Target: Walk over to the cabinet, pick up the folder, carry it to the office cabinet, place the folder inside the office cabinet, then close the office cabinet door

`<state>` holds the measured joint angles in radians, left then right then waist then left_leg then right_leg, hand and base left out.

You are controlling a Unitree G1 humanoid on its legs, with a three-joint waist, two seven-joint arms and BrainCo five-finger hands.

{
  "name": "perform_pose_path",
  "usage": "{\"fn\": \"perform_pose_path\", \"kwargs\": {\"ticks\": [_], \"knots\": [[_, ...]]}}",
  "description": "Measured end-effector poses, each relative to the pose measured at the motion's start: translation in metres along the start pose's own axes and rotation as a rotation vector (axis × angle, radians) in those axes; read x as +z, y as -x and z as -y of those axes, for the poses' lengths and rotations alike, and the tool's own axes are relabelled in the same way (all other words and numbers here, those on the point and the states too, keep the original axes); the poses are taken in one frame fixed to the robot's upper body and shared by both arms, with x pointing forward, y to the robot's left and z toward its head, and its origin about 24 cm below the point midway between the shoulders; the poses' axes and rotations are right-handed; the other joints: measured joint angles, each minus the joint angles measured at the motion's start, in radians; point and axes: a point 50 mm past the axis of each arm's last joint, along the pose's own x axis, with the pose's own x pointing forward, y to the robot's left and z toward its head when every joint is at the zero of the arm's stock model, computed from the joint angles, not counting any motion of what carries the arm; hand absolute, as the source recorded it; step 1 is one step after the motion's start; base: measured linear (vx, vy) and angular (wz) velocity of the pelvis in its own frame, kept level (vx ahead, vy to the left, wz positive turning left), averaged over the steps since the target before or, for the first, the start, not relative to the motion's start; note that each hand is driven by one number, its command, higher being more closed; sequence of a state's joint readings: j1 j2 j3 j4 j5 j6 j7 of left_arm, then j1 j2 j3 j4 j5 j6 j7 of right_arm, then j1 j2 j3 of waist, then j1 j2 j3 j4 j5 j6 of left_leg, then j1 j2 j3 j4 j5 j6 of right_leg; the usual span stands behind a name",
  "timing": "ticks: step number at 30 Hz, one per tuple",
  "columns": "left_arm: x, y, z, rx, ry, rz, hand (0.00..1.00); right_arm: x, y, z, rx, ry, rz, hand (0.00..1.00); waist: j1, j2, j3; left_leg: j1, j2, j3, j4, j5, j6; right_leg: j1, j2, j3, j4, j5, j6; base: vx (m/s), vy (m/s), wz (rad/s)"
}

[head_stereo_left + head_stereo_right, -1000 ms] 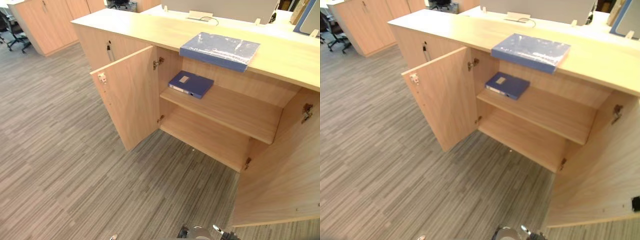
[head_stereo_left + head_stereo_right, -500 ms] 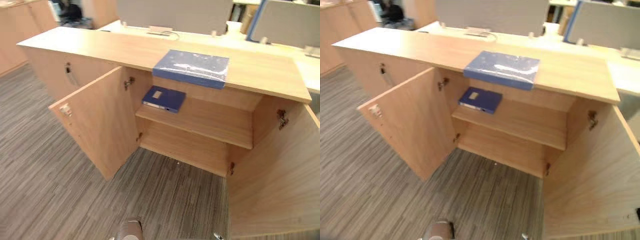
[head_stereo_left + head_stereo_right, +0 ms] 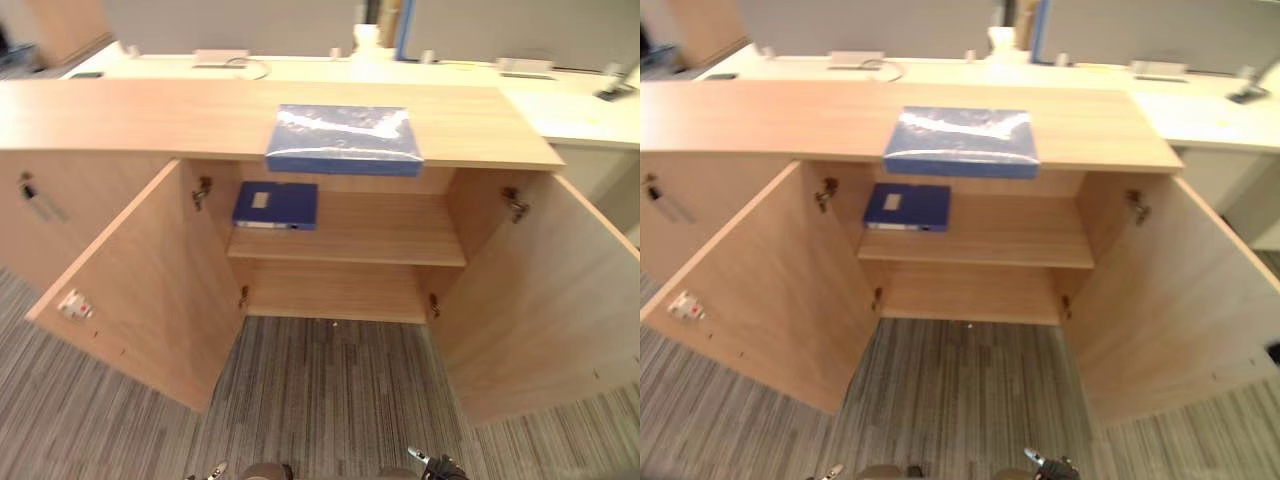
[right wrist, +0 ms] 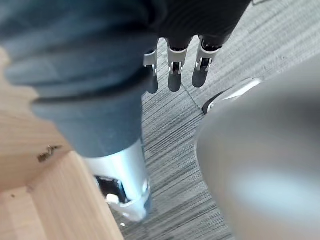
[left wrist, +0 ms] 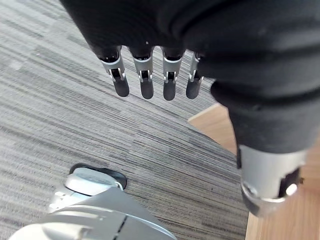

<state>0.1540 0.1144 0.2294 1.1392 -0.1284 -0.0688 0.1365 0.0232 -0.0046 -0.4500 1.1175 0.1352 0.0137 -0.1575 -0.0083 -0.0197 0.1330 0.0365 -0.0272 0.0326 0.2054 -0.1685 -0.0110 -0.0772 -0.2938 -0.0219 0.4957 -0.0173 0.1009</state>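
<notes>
A light blue folder (image 3: 345, 138) lies flat on the top of the wooden office cabinet (image 3: 150, 115), above its open middle section. Inside, a darker blue folder (image 3: 275, 205) lies on the upper shelf (image 3: 380, 235) at its left end. Both doors stand wide open, the left door (image 3: 140, 290) and the right door (image 3: 540, 300). My left hand (image 5: 145, 80) hangs over the carpet with straight fingers and holds nothing. My right hand (image 4: 175, 72) hangs the same way, open and empty, beside a wooden door panel (image 4: 30, 200).
Grey striped carpet (image 3: 330, 390) lies between me and the cabinet. A closed cabinet section with a key (image 3: 30, 190) is at the left. Behind the cabinet runs a white desk (image 3: 300, 68) with grey partitions.
The camera has swung round, so the cabinet now stands head-on and centred instead of slanting off to the right. The folders and doors have not moved.
</notes>
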Motion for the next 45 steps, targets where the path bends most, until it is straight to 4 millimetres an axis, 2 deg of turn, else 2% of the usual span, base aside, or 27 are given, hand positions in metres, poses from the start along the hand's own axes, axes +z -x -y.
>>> {"fn": "perform_pose_path", "kwargs": {"ticks": [2, 3, 5, 6, 7, 8, 9, 10, 11, 12, 13, 14, 17, 20, 22, 24, 25, 26, 29, 31, 33, 34, 35, 36, 38, 41, 45], "knots": [[-0.002, 0.0, 0.0, -0.002, -0.009, -0.003, 0.0, 0.002, 0.0, 0.002, -0.003, -0.001, 0.01, 0.0, -0.02, 0.005, -0.003, 0.051, -0.006, 0.023, -0.047, 0.01, 0.013, -0.025, -0.023, -0.101, 0.066, -0.002, -0.005, 0.01, 0.134, -0.37], [-0.002, 0.001, 0.0, -0.004, -0.011, -0.004, 0.0, 0.002, 0.0, 0.003, -0.005, 0.002, 0.013, 0.0, -0.027, 0.008, -0.006, 0.067, -0.004, 0.028, -0.075, 0.018, 0.014, -0.019, -0.023, -0.173, 0.044, -0.004, -0.008, 0.09, 0.094, -0.26], [-0.001, 0.0, 0.002, -0.008, -0.014, -0.002, 0.0, 0.002, 0.0, 0.004, -0.008, 0.007, 0.009, 0.0, -0.026, 0.013, -0.01, 0.069, 0.008, 0.031, -0.097, 0.044, 0.016, 0.0, -0.005, -0.229, -0.04, -0.007, -0.007, 0.15, 0.036, -0.27], [0.001, 0.0, 0.005, -0.015, -0.017, -0.001, 0.0, 0.004, -0.001, 0.004, -0.008, 0.005, 0.013, 0.0, -0.024, 0.024, -0.006, 0.059, 0.036, 0.02, -0.101, 0.049, 0.021, -0.004, 0.032, -0.245, -0.086, -0.044, -0.005, 0.2, -0.093, -0.43], [0.0, 0.0, 0.008, -0.023, -0.015, -0.011, 0.0, 0.01, -0.002, 0.003, -0.005, 0.008, 0.028, 0.0, -0.025, 0.051, 0.005, 0.058, 0.081, 0.007, -0.101, 0.048, 0.021, -0.013, 0.099, -0.25, -0.126, -0.092, -0.02, 0.22, -0.19, -0.63], [0.0, 0.0, 0.016, -0.04, -0.009, -0.022, 0.0, 0.018, -0.002, 0.001, 0.002, 0.025, 0.057, 0.0, -0.028, 0.092, 0.02, 0.065, 0.154, -0.003, -0.101, 0.045, 0.016, -0.024, 0.207, -0.269, -0.214, -0.096, -0.034, 0.15, -0.214, -0.55], [0.002, 0.0, 0.018, -0.046, -0.005, -0.02, 0.0, 0.019, -0.002, 0.0, 0.007, 0.034, 0.063, 0.0, -0.027, 0.095, 0.022, 0.071, 0.173, -0.002, -0.1, 0.046, 0.014, -0.028, 0.245, -0.277, -0.272, -0.087, -0.033, 0.09, -0.2, -0.47], [0.003, -0.001, 0.013, -0.034, 0.008, -0.018, 0.0, 0.012, 0.0, -0.001, 0.012, 0.053, 0.053, 0.0, -0.027, 0.06, 0.008, 0.076, 0.165, 0.012, -0.095, 0.044, 0.008, -0.027, 0.258, -0.279, -0.387, -0.036, -0.019, 0.1, -0.193, -0.14], [0.009, -0.002, 0.007, -0.016, 0.035, -0.001, 0.0, 0.005, 0.001, -0.001, 0.013, 0.051, 0.041, 0.0, -0.028, 0.02, 0.007, 0.095, 0.13, 0.012, -0.092, 0.025, -0.022, -0.019, 0.229, -0.275, -0.445, 0.023, -0.017, 0.11, -0.208, 0.11], [0.012, -0.003, 0.007, -0.014, 0.042, 0.01, 0.0, 0.002, 0.002, 0.002, 0.006, 0.048, 0.036, 0.0, -0.03, 0.003, 0.005, 0.111, 0.115, 0.008, -0.093, 0.006, -0.041, -0.011, 0.212, -0.269, -0.441, 0.11, -0.055, 0.2, -0.245, 0.31], [0.012, 0.0, 0.024, -0.049, 0.073, 0.015, 0.0, 0.011, 0.0, 0.012, -0.017, 0.074, 0.061, 0.0, -0.025, 0.049, 0.012, 0.121, 0.139, 0.016, -0.087, -0.002, -0.041, -0.014, 0.231, -0.28, -0.382, 0.069, -0.078, 0.19, -0.175, 0.29], [0.014, 0.0, 0.025, -0.051, 0.085, 0.026, 0.0, 0.012, 0.0, 0.011, -0.016, 0.075, 0.065, 0.0, -0.026, 0.051, 0.014, 0.124, 0.141, 0.016, -0.079, -0.001, -0.041, -0.014, 0.232, -0.279, -0.36, 0.04, -0.097, 0.23, -0.197, 0.28], [0.02, 0.0, 0.029, -0.059, 0.09, 0.052, 0.0, 0.011, 0.0, 0.011, -0.015, 0.081, 0.063, 0.0, -0.025, 0.051, 0.012, 0.156, 0.182, 0.005, -0.09, -0.003, -0.045, -0.011, 0.245, -0.323, -0.269, -0.067, -0.111, 0.13, -0.165, 0.35], [0.023, 0.001, 0.037, -0.081, 0.101, 0.062, 0.0, 0.009, 0.0, 0.013, -0.021, 0.076, 0.054, 0.0, -0.026, 0.054, -0.006, 0.158, 0.214, -0.048, -0.101, -0.016, -0.063, -0.009, 0.257, -0.371, -0.23, -0.134, -0.123, 0.16, -0.14, 0.48], [0.024, 0.002, 0.042, -0.098, 0.103, 0.062, 0.0, 0.004, 0.0, 0.015, -0.03, 0.034, 0.033, 0.0, -0.024, 0.05, -0.014, 0.156, 0.229, -0.073, -0.085, -0.027, -0.08, 0.013, 0.272, -0.385, -0.239, -0.151, -0.122, 0.16, -0.055, 0.25], [0.025, 0.003, 0.048, -0.123, 0.084, 0.07, 0.0, -0.003, 0.0, 0.017, -0.038, 0.016, 0.002, 0.0, -0.019, 0.047, -0.032, 0.13, 0.232, -0.08, -0.01, -0.045, -0.113, 0.042, 0.284, -0.382, -0.27, -0.152, -0.121, 0.18, -0.007, 0.09], [0.026, 0.003, 0.049, -0.143, 0.047, 0.077, 0.0, -0.005, 0.0, 0.018, -0.039, 0.019, -0.009, 0.0, -0.015, 0.051, -0.045, 0.093, 0.231, -0.08, 0.084, -0.063, -0.142, 0.063, 0.291, -0.376, -0.291, -0.152, -0.12, 0.16, 0.028, -0.01], [0.026, 0.003, 0.049, -0.144, 0.045, 0.078, 0.0, -0.005, 0.0, 0.019, -0.039, 0.02, -0.01, 0.0, -0.015, 0.05, -0.045, 0.088, 0.231, -0.08, 0.095, -0.065, -0.145, 0.066, 0.291, -0.376, -0.293, -0.152, -0.12, 0.23, 0.06, 0.0], [0.036, 0.001, 0.048, -0.166, 0.03, 0.107, 0.0, -0.008, -0.001, 0.02, -0.043, 0.03, -0.038, 0.0, 0.003, 0.037, -0.039, -0.064, 0.24, -0.036, 0.52, -0.057, -0.209, 0.169, 0.281, -0.376, -0.335, -0.139, -0.135, 0.26, 0.078, -0.01], [0.041, 0.001, 0.047, -0.179, 0.052, 0.123, 0.0, -0.006, -0.002, 0.013, -0.026, 0.042, -0.04, 0.0, 0.004, 0.027, -0.03, -0.13, 0.223, 0.055, 0.576, -0.117, -0.164, 0.23, 0.243, -0.354, -0.35, -0.138, -0.134, 0.26, 0.124, -0.08], [0.046, 0.001, 0.047, -0.193, 0.071, 0.141, 0.0, -0.002, -0.002, 0.006, -0.004, 0.067, -0.031, 0.0, 0.008, 0.02, -0.022, -0.172, 0.189, 0.084, 0.493, -0.133, -0.141, 0.246, 0.207, -0.343, -0.345, -0.136, -0.129, 0.13, 0.168, -0.18], [0.047, 0.002, 0.048, -0.207, 0.092, 0.142, 0.0, 0.0, -0.002, 0.004, 0.006, 0.078, -0.027, 0.0, 0.014, 0.023, -0.021, -0.188, 0.163, 0.079, 0.347, -0.101, -0.124, 0.254, 0.19, -0.33, -0.341, -0.137, -0.099, 0.13, 0.21, -0.26], [0.047, 0.002, 0.049, -0.217, 0.103, 0.142, 0.0, 0.001, -0.002, 0.002, 0.015, 0.089, -0.022, 0.0, 0.016, 0.031, -0.021, -0.192, 0.153, 0.067, 0.258, -0.036, -0.106, 0.259, 0.193, -0.325, -0.341, -0.144, -0.082, 0.14, 0.234, -0.19], [0.049, 0.002, 0.048, -0.228, 0.122, 0.15, 0.0, 0.0, -0.001, -0.006, 0.044, 0.115, -0.019, 0.0, 0.021, 0.033, -0.013, -0.193, 0.138, 0.056, 0.203, 0.058, -0.036, 0.271, 0.192, -0.301, -0.352, -0.167, -0.038, 0.16, 0.237, 0.03], [0.062, 0.003, 0.042, -0.245, 0.191, 0.192, 0.0, -0.005, 0.001, -0.015, 0.082, 0.16, -0.025, 0.0, 0.02, -0.03, -0.011, -0.172, 0.074, 0.041, 0.114, 0.098, -0.018, 0.268, 0.153, -0.268, -0.384, -0.166, -0.035, 0.15, 0.198, 0.38], [0.076, 0.013, 0.047, -0.325, 0.308, 0.276, 0.0, 0.002, 0.001, -0.018, 0.101, 0.227, 0.007, 0.0, 0.021, -0.037, -0.01, -0.14, 0.021, 0.028, 0.022, 0.143, 0.006, 0.264, 0.121, -0.232, -0.387, -0.16, -0.036, 0.08, 0.127, 0.35], [0.09, 0.029, 0.049, -0.404, 0.421, 0.364, 0.0, 0.006, 0.003, -0.028, 0.142, 0.287, 0.042, 0.0, 0.022, -0.036, -0.016, -0.079, 0.004, 0.025, -0.167, 0.245, 0.004, 0.248, 0.114, -0.217, -0.412, -0.149, -0.017, 0.01, -0.017, 0.01]]}}
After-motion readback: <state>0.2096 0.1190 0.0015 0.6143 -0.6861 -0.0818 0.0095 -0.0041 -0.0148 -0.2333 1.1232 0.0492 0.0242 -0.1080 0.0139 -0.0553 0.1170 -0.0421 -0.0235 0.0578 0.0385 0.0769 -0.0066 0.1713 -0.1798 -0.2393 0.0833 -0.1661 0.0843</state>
